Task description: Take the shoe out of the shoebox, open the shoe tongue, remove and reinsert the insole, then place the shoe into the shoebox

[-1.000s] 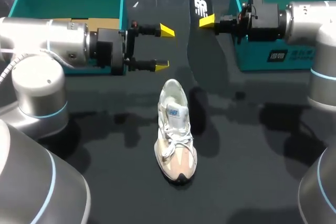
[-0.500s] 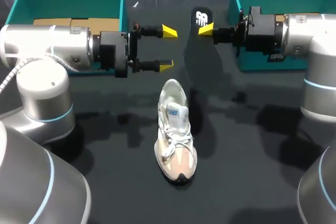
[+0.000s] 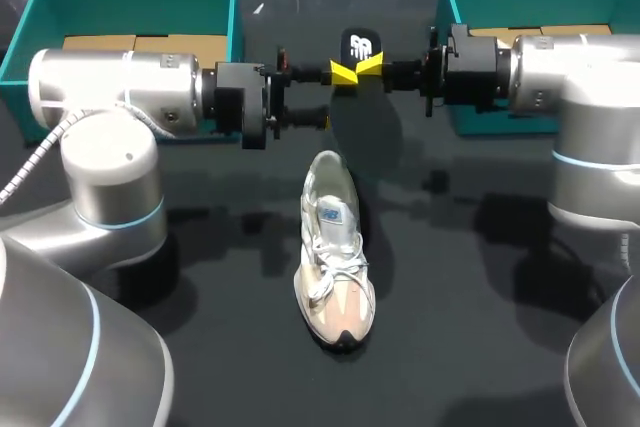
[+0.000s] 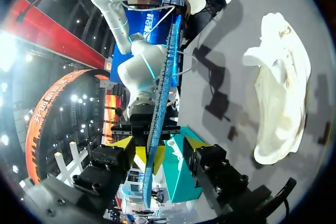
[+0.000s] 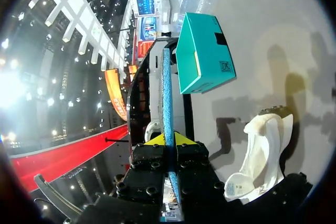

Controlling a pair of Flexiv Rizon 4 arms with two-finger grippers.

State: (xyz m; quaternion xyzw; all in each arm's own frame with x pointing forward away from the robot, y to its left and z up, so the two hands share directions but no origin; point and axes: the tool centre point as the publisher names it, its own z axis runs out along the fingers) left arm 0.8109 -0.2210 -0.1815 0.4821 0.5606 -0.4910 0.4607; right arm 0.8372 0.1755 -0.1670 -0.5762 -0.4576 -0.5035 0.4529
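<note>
While the right gripper (image 3: 368,67) pinches the black insole (image 3: 360,46) upright above the table (image 3: 480,297), tips narrow and clamped on it | left gripper (image 3: 334,95) spread wide, same insole between its fingers, not gripped | beige sneaker (image 3: 335,247) lies on the table below both grippers, heel nearest them

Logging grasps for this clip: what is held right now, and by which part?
The right hand pinches the insole near its upper, logo end; the left hand is open around it.
</note>
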